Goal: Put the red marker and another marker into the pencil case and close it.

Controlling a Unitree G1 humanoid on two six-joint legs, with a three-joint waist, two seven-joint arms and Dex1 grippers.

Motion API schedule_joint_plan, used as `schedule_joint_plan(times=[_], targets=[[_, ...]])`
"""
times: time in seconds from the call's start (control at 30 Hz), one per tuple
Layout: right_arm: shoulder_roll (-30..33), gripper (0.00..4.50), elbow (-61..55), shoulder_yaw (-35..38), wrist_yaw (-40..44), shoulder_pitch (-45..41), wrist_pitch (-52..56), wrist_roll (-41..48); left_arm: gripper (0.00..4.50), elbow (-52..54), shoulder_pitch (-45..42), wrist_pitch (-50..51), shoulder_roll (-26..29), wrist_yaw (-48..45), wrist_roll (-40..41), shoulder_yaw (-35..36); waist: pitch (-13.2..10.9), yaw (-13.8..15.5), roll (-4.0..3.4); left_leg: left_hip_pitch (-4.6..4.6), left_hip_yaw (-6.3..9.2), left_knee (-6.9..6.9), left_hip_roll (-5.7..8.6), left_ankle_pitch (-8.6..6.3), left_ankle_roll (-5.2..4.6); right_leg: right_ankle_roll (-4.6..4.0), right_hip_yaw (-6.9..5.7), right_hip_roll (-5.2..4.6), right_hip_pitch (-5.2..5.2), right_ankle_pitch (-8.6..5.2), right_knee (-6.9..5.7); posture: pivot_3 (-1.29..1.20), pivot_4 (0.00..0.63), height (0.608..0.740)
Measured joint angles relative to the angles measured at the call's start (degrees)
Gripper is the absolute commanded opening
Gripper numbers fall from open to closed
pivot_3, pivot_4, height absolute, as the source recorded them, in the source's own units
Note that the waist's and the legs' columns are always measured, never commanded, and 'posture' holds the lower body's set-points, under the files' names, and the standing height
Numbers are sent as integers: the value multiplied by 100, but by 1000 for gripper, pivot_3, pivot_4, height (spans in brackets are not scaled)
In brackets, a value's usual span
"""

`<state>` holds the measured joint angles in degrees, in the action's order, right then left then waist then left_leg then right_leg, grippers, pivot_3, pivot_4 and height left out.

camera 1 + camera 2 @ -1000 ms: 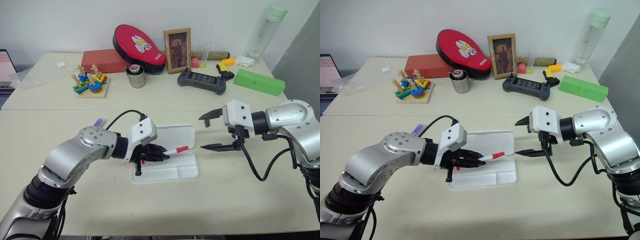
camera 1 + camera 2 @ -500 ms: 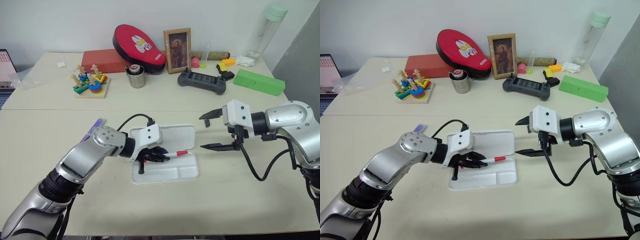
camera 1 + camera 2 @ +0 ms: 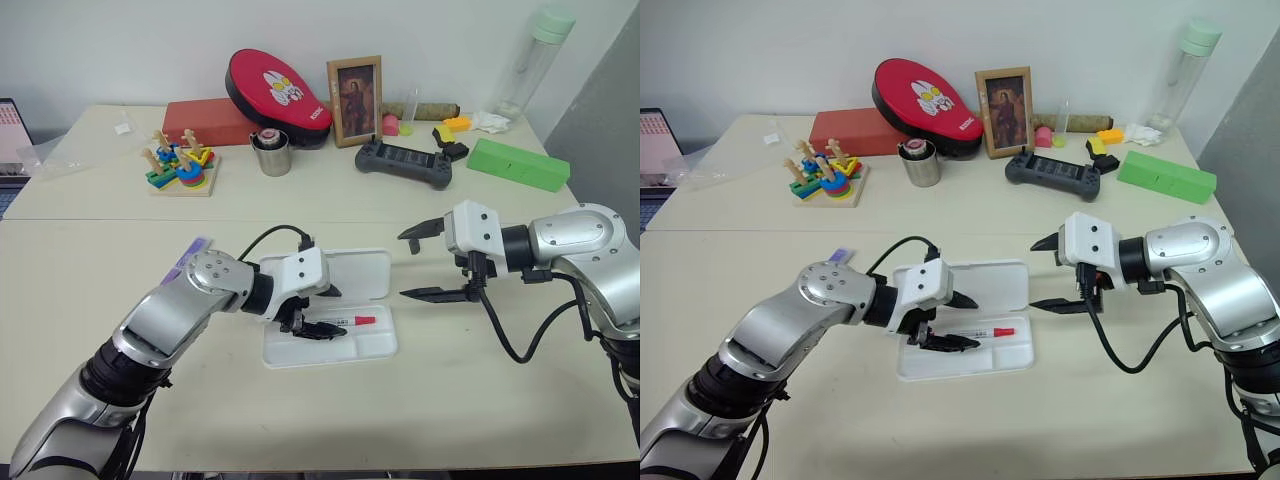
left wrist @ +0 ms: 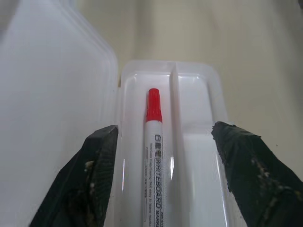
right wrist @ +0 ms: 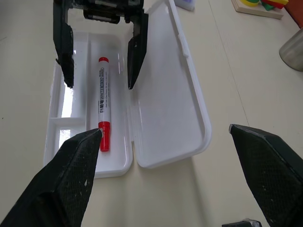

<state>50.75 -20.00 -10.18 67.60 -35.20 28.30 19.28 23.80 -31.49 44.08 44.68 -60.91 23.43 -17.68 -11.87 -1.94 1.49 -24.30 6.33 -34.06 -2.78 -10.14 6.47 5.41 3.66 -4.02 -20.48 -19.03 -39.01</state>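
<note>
The left gripper (image 3: 948, 322) had its fingers (image 4: 97, 165) spread apart, straddling the red marker (image 3: 983, 332) without touching it. The marker lay released in the long compartment of the pencil case (image 3: 1015, 356), along the side nearest the open lid, which rested flat on the bench (image 3: 970, 420). The right gripper (image 3: 1047, 273) hovered just beyond the case's end with its fingers wide and grasping nothing. The lilac highlighter (image 3: 838, 258) lay on the bench, well apart from the case, past the left elbow. The first placing looked done; the next move would call for lifting clear, fetching the highlighter, then shutting the lid.
</note>
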Motion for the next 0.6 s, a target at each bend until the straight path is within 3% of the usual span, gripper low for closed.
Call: schedule_joint_plan(times=[0.23,0.6], targets=[[1,4500,-24,13,20,34,4,51,3996,651,225,937,-9,382,1544,1784,0,-6,0,0,2,-2,0,0,0,0,-1,0,2,0,-1,0,150,740],[-8,4500,-86,244,234,-202,210,564,3996,1145,700,2221,223,2206,2694,4313,0,-19,0,7,5,-5,0,0,0,0,-1,0,8,1,-5,0,150,740]])
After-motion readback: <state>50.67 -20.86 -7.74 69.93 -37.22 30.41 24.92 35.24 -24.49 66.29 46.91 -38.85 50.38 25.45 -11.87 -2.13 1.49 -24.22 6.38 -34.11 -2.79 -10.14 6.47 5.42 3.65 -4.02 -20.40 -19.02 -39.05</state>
